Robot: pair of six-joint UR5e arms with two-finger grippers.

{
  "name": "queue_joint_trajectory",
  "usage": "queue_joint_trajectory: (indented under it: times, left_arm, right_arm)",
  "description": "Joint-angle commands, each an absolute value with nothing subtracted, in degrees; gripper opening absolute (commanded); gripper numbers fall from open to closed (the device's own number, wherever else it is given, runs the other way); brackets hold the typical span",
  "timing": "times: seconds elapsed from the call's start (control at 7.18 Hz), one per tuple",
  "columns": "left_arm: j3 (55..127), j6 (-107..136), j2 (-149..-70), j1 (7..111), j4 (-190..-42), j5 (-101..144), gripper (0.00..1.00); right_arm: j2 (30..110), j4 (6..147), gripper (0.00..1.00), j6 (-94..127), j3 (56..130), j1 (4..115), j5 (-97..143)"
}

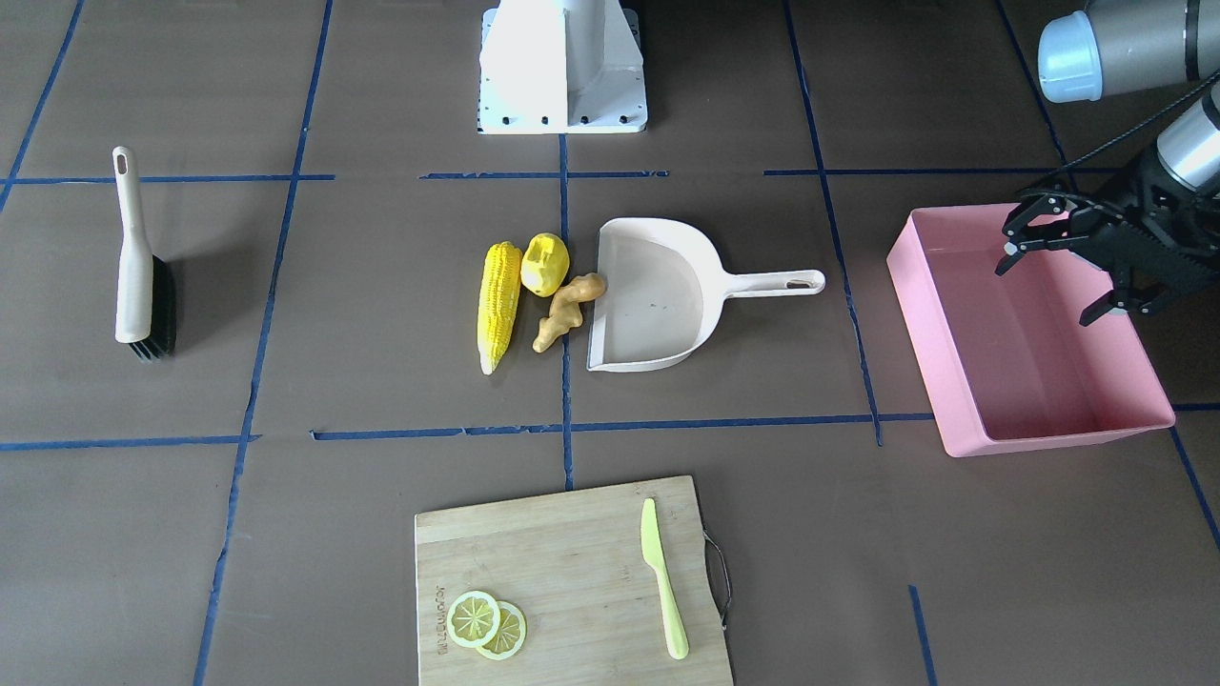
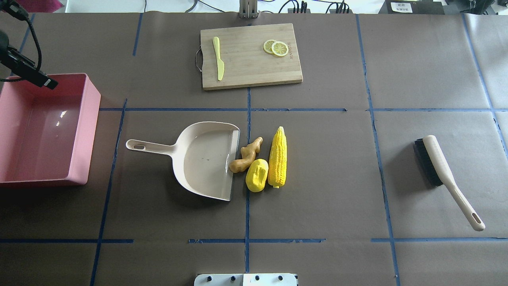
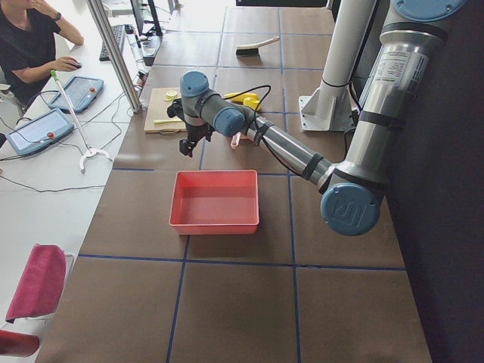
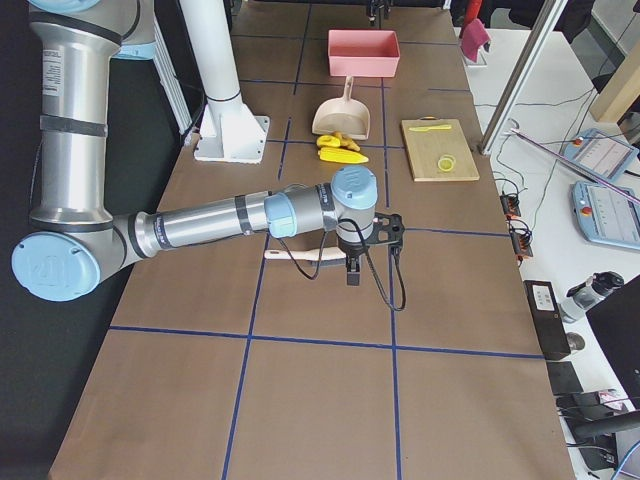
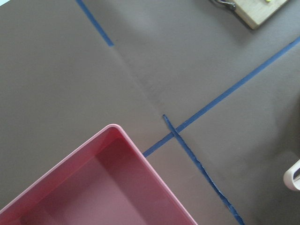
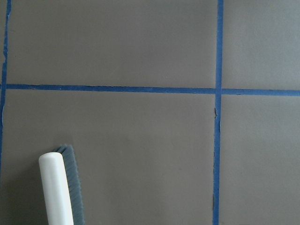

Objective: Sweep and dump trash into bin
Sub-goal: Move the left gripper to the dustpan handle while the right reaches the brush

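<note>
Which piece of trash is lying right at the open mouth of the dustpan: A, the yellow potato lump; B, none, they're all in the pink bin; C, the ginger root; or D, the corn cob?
C: the ginger root reaches the open edge of the dustpan, while the potato lump and the corn cob lie farther out, and the pink bin holds none of them.

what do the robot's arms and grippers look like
The left arm and right arm are silver tubes with grey joints and light blue round end caps. The large caps near the base carry a pale logo. The left gripper and right gripper are black, and a thin black cable loops beside each wrist.
</note>
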State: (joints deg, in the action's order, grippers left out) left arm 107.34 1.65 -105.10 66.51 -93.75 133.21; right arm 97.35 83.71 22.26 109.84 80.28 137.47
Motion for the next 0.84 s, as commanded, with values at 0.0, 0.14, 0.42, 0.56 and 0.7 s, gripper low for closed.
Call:
queue_joint_trajectory:
  times: [0.0,0.14,0.42,0.56,0.7]
  left_arm:
    - [107.93,1.67,-108.27,61.10,-93.60,132.19,1.00]
    - [107.84,1.93,-109.24,59.00,-93.69,132.19,1.00]
    - [108.02,3.51,-108.81,58.62,-93.78,132.01,1.00]
    - [108.02,3.43,-108.90,58.62,-93.78,132.01,1.00]
    - [108.02,3.69,-108.81,58.54,-93.78,132.01,1.00]
  right_arm:
    - [104.03,64.86,1.00,40.02,110.30,70.88,135.89]
    - [104.85,64.08,1.00,40.43,111.09,66.49,133.79]
    - [105.38,63.55,1.00,46.88,112.67,57.45,129.58]
    - [105.03,63.37,1.00,50.24,113.02,52.78,126.68]
    - [105.12,63.37,1.00,51.14,112.94,51.17,126.48]
